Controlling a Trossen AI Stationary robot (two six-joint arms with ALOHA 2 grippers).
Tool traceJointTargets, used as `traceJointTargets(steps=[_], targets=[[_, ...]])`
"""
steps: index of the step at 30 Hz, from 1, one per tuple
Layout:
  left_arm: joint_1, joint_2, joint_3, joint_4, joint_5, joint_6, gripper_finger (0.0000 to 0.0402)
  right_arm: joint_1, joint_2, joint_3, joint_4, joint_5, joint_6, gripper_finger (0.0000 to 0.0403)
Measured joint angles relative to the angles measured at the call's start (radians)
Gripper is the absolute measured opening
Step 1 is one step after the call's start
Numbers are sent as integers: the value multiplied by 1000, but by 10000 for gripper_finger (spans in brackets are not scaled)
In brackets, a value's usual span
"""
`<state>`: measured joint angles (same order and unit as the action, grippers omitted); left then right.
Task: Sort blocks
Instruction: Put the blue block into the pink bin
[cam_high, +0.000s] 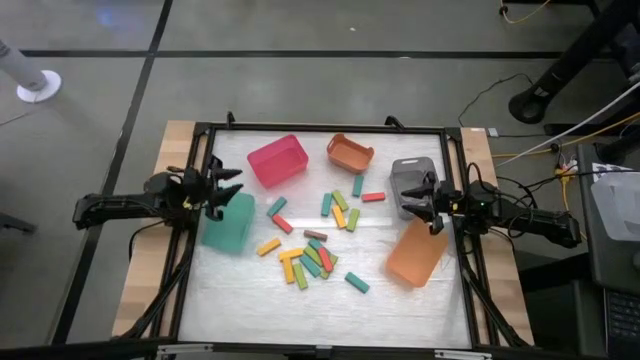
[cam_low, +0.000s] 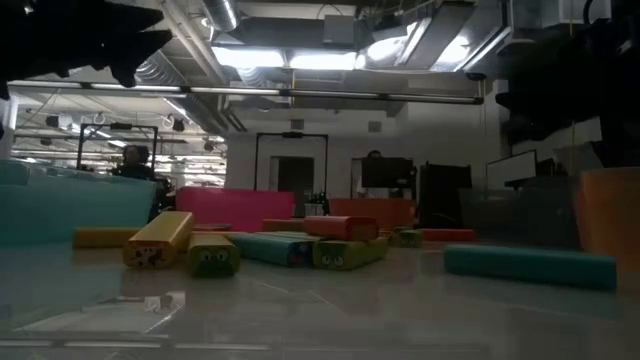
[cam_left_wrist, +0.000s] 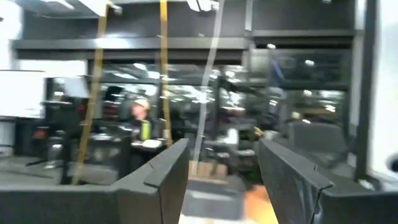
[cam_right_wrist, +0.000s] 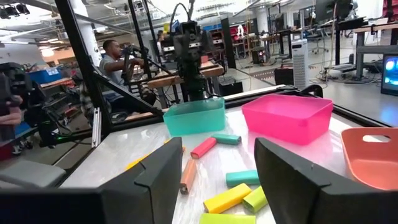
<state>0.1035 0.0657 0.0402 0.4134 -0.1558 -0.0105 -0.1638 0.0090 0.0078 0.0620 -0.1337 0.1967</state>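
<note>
We're at the start of the sort: right arm parked at its table edge, left arm moving, nothing picked. Left gripper (cam_high: 228, 190) hangs over the teal bin (cam_high: 229, 228) at the left side, fingers spread, nothing between them in the left wrist view. Right gripper (cam_high: 420, 197) sits beside the grey bin (cam_high: 408, 175) and just above the orange bin (cam_high: 416, 254), fingers (cam_right_wrist: 152, 177) spread and empty too. The blocks (cam_high: 312, 258) lie loose on the table (cam_high: 250, 300) in the middle, none in a bin as far as we can see: a tight cluster of yellow, green, teal, red and brown bars near centre, a second small group of teal, yellow and green up by the pink bin (cam_high: 277, 161), and strays around them, including a red bar (cam_high: 373, 197) toward the grey bin, a yellow bar (cam_high: 268, 246) near the teal bin and a lone teal bar (cam_high: 356, 282) on the near side. The small orange bin (cam_high: 350, 153) stands at the far edge. Which colour goes in which bin we can't tell. Our read on the next move: take a stray first, since the cluster bars touch and overlap, leaving little room for the fingers. An arm needs to reach inward, descend with fingers straddling the bar's narrow width, then close.
</note>
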Motion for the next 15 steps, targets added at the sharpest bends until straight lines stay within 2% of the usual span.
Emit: traceJointTargets(steps=[4,7,15], targets=[[29,57,93,-108,-26,-32,180,0,0,0,0,41,0,202],[56,152,202,-233,-35,-58,180,0,0,0,0,54,0,202],[135,577,532,-666,-44,-188,180,0,0,0,8,73,0,202]])
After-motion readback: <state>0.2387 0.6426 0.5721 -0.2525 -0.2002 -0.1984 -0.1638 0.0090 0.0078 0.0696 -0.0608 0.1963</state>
